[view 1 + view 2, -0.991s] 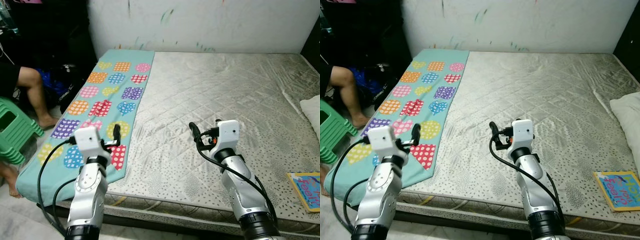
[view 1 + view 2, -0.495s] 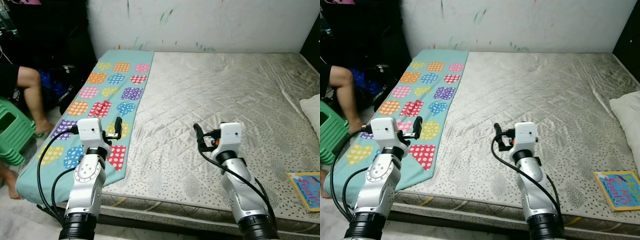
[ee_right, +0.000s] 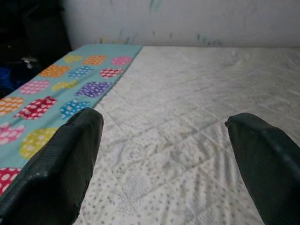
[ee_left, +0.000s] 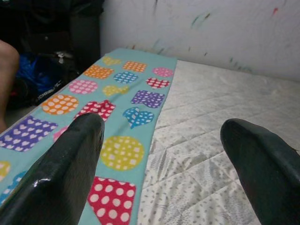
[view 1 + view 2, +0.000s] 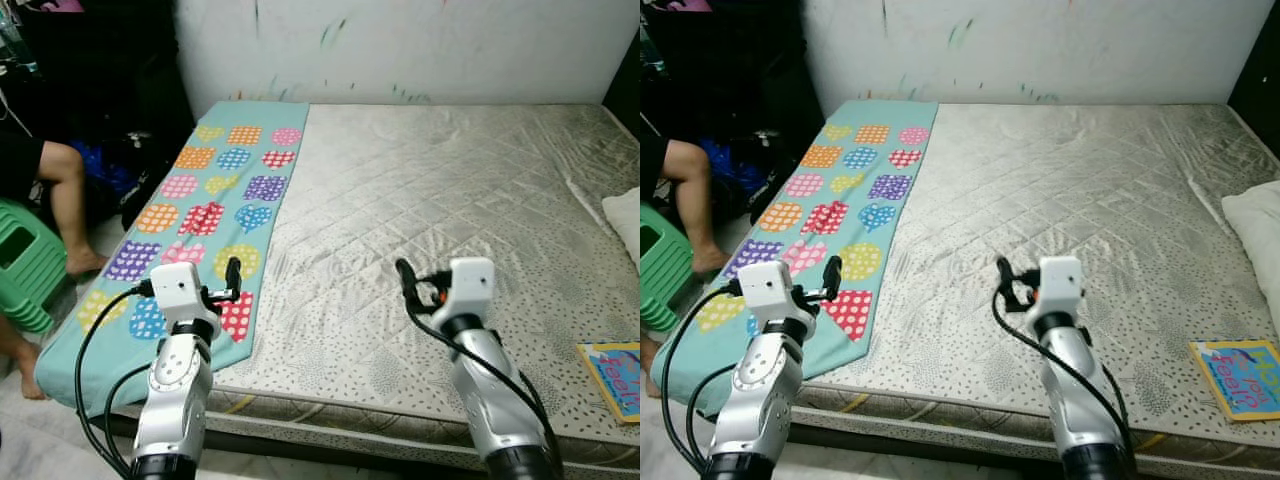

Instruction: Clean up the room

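A teal blanket (image 5: 215, 200) printed with dotted coloured shapes lies flat along the left strip of a bare grey quilted mattress (image 5: 450, 170). A colourful book (image 5: 612, 366) rests at the front right corner. My left gripper (image 5: 232, 276) hovers open over the blanket's near end, and its wrist view shows the blanket (image 4: 126, 89) between the fingers (image 4: 70, 159). My right gripper (image 5: 405, 280) hangs open over the mattress's front middle with nothing between its fingers (image 3: 61, 164).
A white pillow (image 5: 626, 214) pokes in at the right edge. On the left a person's leg (image 5: 62, 190) and a green plastic stool (image 5: 25, 262) stand on the floor beside the bed. Dark bags (image 5: 120, 160) sit by the wall corner.
Both arms have sunk slightly toward the bed's front edge, the right one also shifting a little right. The person's leg has shifted. Both grippers stay open.
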`<state>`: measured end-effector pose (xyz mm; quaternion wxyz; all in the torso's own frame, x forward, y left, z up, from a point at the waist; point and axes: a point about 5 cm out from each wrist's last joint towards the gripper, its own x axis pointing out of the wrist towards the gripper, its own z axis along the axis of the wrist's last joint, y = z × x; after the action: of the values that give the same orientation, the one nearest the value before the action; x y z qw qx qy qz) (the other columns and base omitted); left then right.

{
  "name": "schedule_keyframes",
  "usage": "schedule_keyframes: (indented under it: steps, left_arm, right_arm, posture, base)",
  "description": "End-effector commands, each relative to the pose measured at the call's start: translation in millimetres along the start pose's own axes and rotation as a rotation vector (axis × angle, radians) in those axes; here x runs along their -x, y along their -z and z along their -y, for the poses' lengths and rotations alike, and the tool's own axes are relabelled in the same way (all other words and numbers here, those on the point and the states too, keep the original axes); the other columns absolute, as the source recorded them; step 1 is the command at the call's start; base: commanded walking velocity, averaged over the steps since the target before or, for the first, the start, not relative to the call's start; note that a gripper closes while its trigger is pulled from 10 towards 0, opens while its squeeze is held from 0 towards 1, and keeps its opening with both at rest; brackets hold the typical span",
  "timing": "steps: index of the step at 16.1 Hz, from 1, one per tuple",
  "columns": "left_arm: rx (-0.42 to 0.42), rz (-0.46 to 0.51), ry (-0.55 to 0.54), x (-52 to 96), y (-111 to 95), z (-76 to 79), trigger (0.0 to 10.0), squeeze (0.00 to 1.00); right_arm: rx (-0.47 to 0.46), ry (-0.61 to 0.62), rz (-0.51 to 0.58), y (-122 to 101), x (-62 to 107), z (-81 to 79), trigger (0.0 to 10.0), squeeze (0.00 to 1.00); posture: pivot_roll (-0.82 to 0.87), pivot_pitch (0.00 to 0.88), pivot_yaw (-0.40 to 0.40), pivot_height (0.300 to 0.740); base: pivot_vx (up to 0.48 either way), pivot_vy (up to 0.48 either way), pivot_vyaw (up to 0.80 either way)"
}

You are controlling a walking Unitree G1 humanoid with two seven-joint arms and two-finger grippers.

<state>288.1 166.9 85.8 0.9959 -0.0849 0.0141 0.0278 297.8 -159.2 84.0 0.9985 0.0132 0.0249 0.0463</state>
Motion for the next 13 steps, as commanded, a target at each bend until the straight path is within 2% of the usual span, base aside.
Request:
schedule_keyframes:
  steps: [1,4,8,11,13]
  left_arm:
    - [-0.003,0.000,-0.011,2.8,0.7,-1.6,10.0,0.00]
    - [0.008,-0.008,-0.017,6.9,2.9,-0.5,10.0,0.00]
    - [0.008,0.007,-0.015,5.7,-4.1,-3.4,10.0,0.00]
    - [0.023,-0.002,-0.017,6.4,-5.1,-3.9,10.0,0.00]
    - [0.030,-0.013,-0.018,8.3,-3.3,-2.9,10.0,0.00]
  right_arm:
    - [-0.007,-0.008,0.014,-5.3,0.3,0.1,10.0,0.00]
    - [-0.015,-0.009,0.012,-5.7,0.5,-1.2,10.0,0.00]
    - [-0.025,-0.010,0.012,-6.6,0.7,-5.5,10.0,0.00]
    - [-0.032,0.003,-0.006,-3.9,3.0,-2.3,10.0,0.00]
    - [-0.028,0.005,-0.010,-3.5,3.4,-0.4,10.0,0.00]
  posture:
    - [-0.17,0.000,0.045,0.740]
    - [-0.17,0.000,0.043,0.740]
    - [-0.16,0.000,0.047,0.740]
    - [-0.16,0.000,0.046,0.740]
    - [-0.16,0.000,0.043,0.740]
  base:
    - [0.000,0.000,0.00]
    - [0.000,0.000,0.00]
    - [0.000,0.000,0.00]
    - [0.000,0.000,0.00]
    - [0.000,0.422,-0.59]
